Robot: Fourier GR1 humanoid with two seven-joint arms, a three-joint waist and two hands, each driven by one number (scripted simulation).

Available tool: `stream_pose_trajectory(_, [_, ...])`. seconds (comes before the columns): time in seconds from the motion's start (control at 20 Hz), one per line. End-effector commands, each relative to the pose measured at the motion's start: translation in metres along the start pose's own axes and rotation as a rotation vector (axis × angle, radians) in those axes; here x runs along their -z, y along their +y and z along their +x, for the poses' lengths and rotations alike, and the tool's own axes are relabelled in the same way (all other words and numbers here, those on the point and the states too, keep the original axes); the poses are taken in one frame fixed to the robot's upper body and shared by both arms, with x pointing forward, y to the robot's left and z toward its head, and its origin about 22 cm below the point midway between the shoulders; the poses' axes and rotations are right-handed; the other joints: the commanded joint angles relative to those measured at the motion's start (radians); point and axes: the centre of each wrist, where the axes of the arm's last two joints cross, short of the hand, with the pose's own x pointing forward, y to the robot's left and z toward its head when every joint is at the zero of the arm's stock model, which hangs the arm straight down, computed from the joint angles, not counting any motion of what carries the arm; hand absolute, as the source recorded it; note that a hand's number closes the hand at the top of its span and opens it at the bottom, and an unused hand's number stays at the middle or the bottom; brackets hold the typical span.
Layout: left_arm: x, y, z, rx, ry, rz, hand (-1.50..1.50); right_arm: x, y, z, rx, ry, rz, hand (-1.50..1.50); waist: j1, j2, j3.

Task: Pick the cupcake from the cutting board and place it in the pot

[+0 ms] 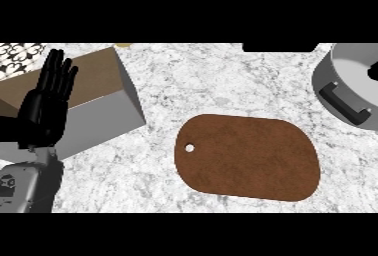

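Two hands show, a bit of one over pot, the other left of cutting board [247, 157], fingers straight, holding nothing | cupcake unseen | you check pot [347, 87] before releasing.

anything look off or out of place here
Yes: the cutting board is bare, with no cupcake visible on it. The pot sits cut off at the right edge. The left robot hand shows, open, and a bit of the right one over the pot.

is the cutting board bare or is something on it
Bare: the brown cutting board shows only its own surface and its small hole; no cupcake lies on it.
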Motion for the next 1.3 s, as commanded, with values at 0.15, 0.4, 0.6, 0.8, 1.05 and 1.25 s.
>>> stream_pose_trajectory(0.15, [0.010,-0.008,-0.001,-0.036,0.027,-0.025,0.00,0.012,0.019,-0.042,-0.071,0.046,0.114,1.50,0.017,0.015,-0.005])
stream_pose_trajectory(0.4, [0.007,-0.010,-0.003,-0.028,0.031,-0.035,0.00,0.010,0.025,-0.048,0.163,0.166,0.294,-1.50,0.026,0.021,-0.002])
stream_pose_trajectory(0.6, [0.001,-0.004,-0.007,-0.018,0.050,-0.025,0.00,0.009,0.029,-0.067,0.187,0.054,0.365,-1.50,0.020,0.016,-0.003])
stream_pose_trajectory(0.8, [0.004,-0.009,-0.013,-0.021,0.032,-0.019,0.00,0.001,0.034,-0.046,0.299,0.006,0.238,-1.50,0.027,0.021,-0.003])
stream_pose_trajectory(1.05, [0.000,-0.002,-0.013,-0.013,0.046,-0.014,0.00,0.023,0.013,-0.040,0.530,0.053,0.151,-1.50,0.019,0.017,-0.004])
stream_pose_trajectory(1.25, [-0.001,0.006,-0.030,-0.019,0.054,0.005,0.00,0.022,0.013,-0.046,0.666,0.150,0.099,-1.50,-0.003,0.014,-0.005])
